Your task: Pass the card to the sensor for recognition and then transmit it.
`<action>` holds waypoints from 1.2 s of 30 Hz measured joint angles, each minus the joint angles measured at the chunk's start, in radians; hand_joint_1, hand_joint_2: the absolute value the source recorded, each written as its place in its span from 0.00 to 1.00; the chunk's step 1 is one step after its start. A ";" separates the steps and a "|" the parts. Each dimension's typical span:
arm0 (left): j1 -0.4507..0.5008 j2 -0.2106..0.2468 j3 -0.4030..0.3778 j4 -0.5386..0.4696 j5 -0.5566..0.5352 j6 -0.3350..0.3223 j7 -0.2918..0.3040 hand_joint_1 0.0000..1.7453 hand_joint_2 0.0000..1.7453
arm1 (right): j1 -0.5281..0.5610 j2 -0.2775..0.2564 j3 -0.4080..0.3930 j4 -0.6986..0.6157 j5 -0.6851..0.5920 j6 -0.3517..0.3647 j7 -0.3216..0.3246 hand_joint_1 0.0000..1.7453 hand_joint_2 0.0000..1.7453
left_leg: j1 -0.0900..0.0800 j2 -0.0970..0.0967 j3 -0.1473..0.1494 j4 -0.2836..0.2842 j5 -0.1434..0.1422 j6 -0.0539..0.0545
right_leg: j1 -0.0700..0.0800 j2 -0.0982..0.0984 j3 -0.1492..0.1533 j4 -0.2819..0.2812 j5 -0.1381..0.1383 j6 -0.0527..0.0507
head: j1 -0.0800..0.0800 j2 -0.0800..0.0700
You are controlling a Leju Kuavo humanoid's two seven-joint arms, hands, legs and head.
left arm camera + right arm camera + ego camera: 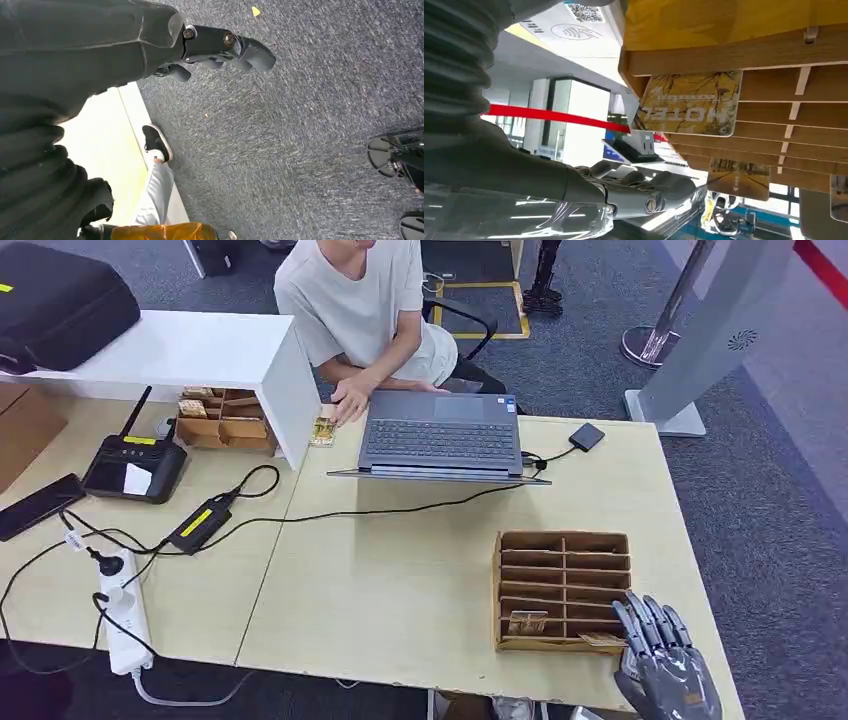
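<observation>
A reception-style office: laptop on a pale desk, grey carpet, hotel card.

- The right hand reaches in at the lower right of the head view, fingers straight, slightly apart and pointing forward, holding nothing.
- The left hand hangs down, fingers loosely curled, with nothing in them.

card apparently reads "HOTEL", upside down
</observation>
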 joint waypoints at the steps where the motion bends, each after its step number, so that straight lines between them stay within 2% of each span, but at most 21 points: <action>1: 0.000 0.000 0.000 0.000 0.000 0.000 0.000 0.00 1.00 | -0.005 0.001 0.005 0.002 0.000 0.000 -0.004 0.00 1.00 | 0.000 0.000 0.000 0.000 0.000 0.000 | 0.000 0.000 0.000 0.000 0.000 0.000 | 0.000 0.000; 5: -0.004 0.002 0.000 0.000 0.000 -0.001 0.000 0.00 1.00 | -0.028 0.010 0.028 0.015 0.000 0.000 -0.010 0.00 1.00 | 0.000 0.000 0.000 0.000 0.000 0.000 | 0.000 0.000 0.000 0.000 0.000 0.000 | 0.000 0.000; 6: -0.004 0.003 0.000 0.000 0.000 -0.001 0.000 0.00 1.00 | -0.032 0.013 0.032 0.017 -0.001 0.000 -0.010 0.04 1.00 | 0.000 0.000 0.000 0.000 0.000 0.000 | 0.000 0.000 0.000 0.000 0.000 0.000 | 0.000 0.000; 7: -0.004 0.003 0.000 0.000 0.000 -0.001 0.000 0.00 1.00 | -0.035 0.014 0.035 0.019 -0.002 0.000 -0.010 1.00 1.00 | 0.000 0.000 0.000 0.000 0.000 0.000 | 0.000 0.000 0.000 0.000 0.000 0.000 | 0.000 0.000; 36: -0.004 0.003 0.000 0.000 0.000 0.000 0.000 0.00 1.00 | -0.058 0.020 0.064 0.036 -0.030 -0.005 -0.005 1.00 1.00 | 0.000 0.000 0.002 0.000 0.000 0.000 | 0.000 0.000 0.002 0.000 0.000 0.000 | 0.000 0.000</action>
